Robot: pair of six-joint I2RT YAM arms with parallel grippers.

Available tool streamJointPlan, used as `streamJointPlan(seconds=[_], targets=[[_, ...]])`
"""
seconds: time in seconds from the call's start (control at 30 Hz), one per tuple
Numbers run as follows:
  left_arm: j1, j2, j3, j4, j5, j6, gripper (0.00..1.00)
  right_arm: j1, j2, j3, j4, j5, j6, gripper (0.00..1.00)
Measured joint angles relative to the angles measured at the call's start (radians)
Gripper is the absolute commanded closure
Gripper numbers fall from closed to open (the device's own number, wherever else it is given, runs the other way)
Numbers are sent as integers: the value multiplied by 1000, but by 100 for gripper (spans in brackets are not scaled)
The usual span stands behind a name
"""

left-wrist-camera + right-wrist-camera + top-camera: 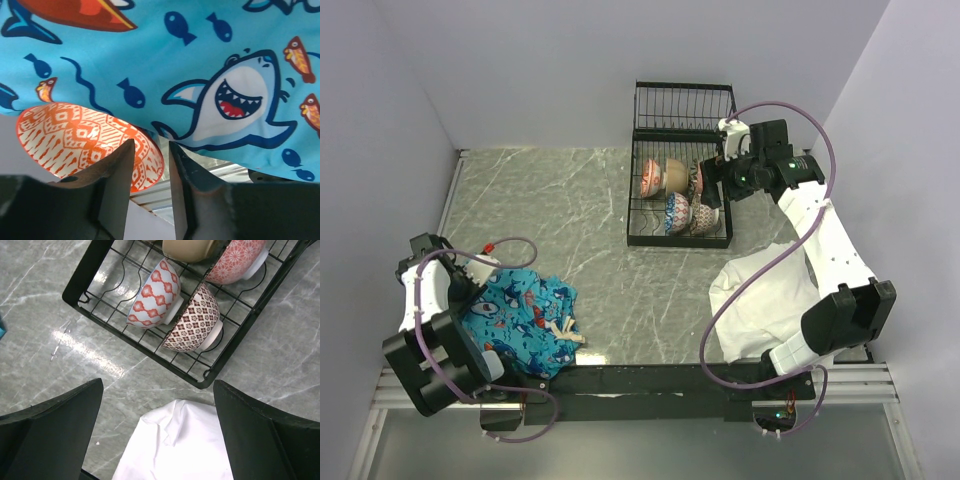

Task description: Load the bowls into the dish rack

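Left wrist: bowl (75, 135) partly within hand (150, 146)

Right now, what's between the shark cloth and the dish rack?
Just bare table between the shark cloth and dish rack, in the top view.

walls: plain pale lavender panels (570, 70) on three sides | tabletop (550, 200): grey-green marble pattern (white veins, glossy) | light: soft, even, one bright glare patch
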Motion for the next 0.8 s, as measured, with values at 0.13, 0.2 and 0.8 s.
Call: streamJointPlan(seconds=[0.13,0.2,0.8], targets=[[0,5,0,9,-11,-3,69,0,0,0,0,1,0,1],[0,15,0,9,-16,-7,71,0,1,0,0,0,0,1],[-7,32,214,-130,-20,-50,96,0,4,-23,40,-11,18,2]])
